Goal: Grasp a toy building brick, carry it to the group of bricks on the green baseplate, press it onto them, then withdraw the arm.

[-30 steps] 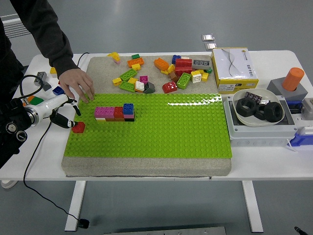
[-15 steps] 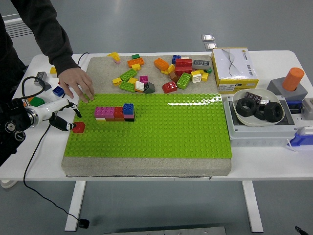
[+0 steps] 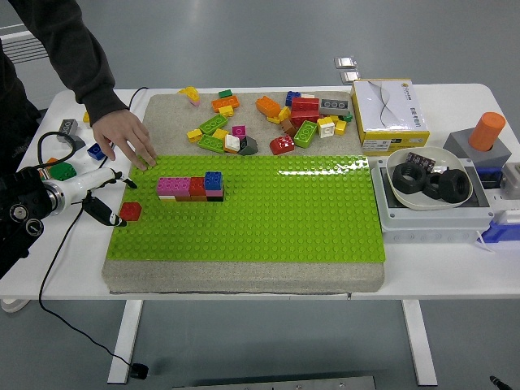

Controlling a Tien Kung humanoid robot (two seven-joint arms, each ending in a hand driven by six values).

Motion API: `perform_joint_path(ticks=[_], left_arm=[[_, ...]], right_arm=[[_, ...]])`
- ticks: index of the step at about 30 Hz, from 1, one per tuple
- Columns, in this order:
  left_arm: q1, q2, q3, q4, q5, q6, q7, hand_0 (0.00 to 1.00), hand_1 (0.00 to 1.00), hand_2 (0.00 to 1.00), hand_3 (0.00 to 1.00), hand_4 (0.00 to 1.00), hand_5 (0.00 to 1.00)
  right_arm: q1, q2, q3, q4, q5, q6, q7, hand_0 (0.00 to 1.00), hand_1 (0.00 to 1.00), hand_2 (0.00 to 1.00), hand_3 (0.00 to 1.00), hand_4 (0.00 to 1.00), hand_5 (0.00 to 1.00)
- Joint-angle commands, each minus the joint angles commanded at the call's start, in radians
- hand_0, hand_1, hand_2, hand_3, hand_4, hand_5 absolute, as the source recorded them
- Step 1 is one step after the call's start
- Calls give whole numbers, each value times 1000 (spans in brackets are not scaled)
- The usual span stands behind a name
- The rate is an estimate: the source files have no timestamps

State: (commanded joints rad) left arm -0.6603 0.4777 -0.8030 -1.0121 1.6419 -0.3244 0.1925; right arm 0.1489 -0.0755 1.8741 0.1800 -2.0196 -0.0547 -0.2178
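A small red brick (image 3: 130,211) sits on the left edge of the green baseplate (image 3: 268,219). My left hand (image 3: 120,200) is just to its left, over the table edge, fingers spread and holding nothing; its lower fingertip (image 3: 116,220) is close beside the brick. The group of bricks (image 3: 191,188), pink, red, blue and black, stands on the baseplate to the right of the red brick, apart from it. My right arm is out of view.
A person's hand (image 3: 123,140) rests at the baseplate's far left corner, just above my hand. Several loose bricks (image 3: 268,122) lie on the grey slab behind. A yellow box (image 3: 390,114), a bowl of black rings (image 3: 428,183) and an orange cylinder (image 3: 486,130) stand at right.
My left hand has opened its fingers wider and they have come away from the red brick, which stays in place. The person's hand has shifted slightly.
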Motion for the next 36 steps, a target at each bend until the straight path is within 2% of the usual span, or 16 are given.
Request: perform_joint_path(ticks=[2,7,8,13,14,25,26,32,33,36], left_arm=[[0,-2,-1,4,0,3,-2,971,996,998,760,876,2],[0,-9,1,19,0,15,-8,971,996,998,760,876,2],[0,-11,1,22,1,18,-9,979,998,998,717,861,2],[2,-17,5,36,3,23,-10,979,998,998,717,861,2],[3,-18,5,37,3,23,-10,979,998,998,671,836,2],[10,-24,3,50,2,30,-12,978,998,998,636,813,2],[10,-24,3,51,1,31,-13,977,998,992,599,769,2],[10,-26,4,55,-5,40,-13,977,998,992,599,769,2],[10,-27,4,56,-6,42,-12,974,997,982,550,643,2],[11,-29,5,59,-8,47,-9,974,997,982,550,643,2]], right_arm=[[1,0,-1,0,1,0,0,518,602,720,802,898,965],[3,0,-3,0,5,0,1,518,602,720,802,898,965],[4,0,-3,0,6,-1,1,518,602,719,802,897,964],[4,1,-4,0,9,-1,1,518,602,719,802,897,964],[4,1,-5,0,10,-1,1,518,602,719,802,898,964],[4,1,-13,0,19,-2,2,518,603,719,802,898,964],[4,1,-14,0,19,-2,2,518,603,719,802,898,964],[4,2,-16,0,22,-2,2,518,603,719,802,898,964],[4,2,-16,0,22,-2,2,518,602,720,803,898,964],[4,2,-16,0,23,-2,2,518,602,720,803,898,964]])
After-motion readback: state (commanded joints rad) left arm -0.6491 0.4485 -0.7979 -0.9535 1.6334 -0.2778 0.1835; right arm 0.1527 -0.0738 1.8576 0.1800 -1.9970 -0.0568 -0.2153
